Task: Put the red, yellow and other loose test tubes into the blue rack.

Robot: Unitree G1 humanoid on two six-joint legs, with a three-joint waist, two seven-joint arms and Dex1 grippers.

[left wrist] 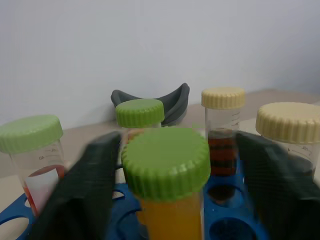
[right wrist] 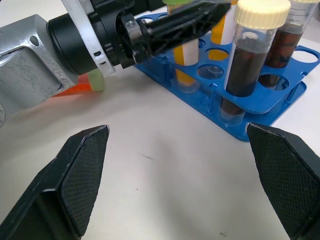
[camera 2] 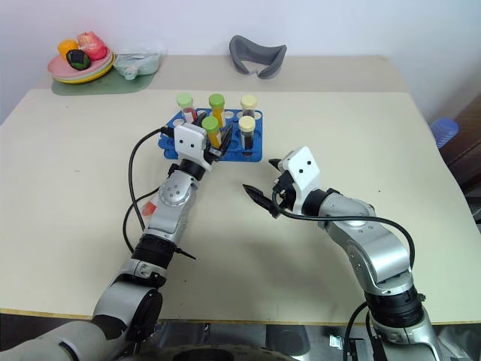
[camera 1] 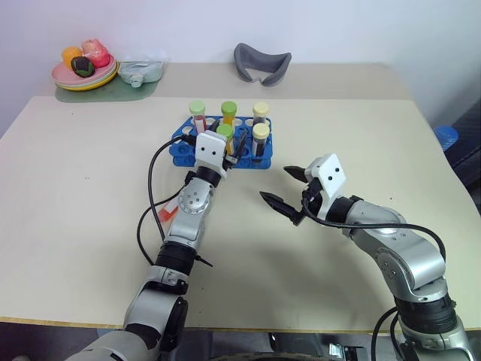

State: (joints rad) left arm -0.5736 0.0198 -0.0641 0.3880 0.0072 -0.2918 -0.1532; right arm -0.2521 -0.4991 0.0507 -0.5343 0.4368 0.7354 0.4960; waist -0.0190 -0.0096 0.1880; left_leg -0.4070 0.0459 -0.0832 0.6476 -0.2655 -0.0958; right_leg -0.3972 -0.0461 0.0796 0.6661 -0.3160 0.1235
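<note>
Cream surface (camera 1: pixel 90 226) holds the blue rack (camera 1: pixel 180 147) near its far middle. Left pincer (left wrist: pixel 165 200) stands apart around a green-capped orange tube (left wrist: pixel 167 180) standing in the rack, probably letting go. Right pincer (camera 1: pixel 284 189) waits apart, empty, near the rack. One loose red tube (camera 1: pixel 167 212) lies nearer than the rack.

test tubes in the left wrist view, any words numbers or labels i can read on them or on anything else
Clear tube with the cream cap: graduation lines with small figures beside them, too small to read.
Tube with the green cap and red liquid: faint scale marks and a figure near the cap, too blurred to read.
Blue rack: no lettering visible.
Nothing else in any view carries readable text, brand or sign.
</note>
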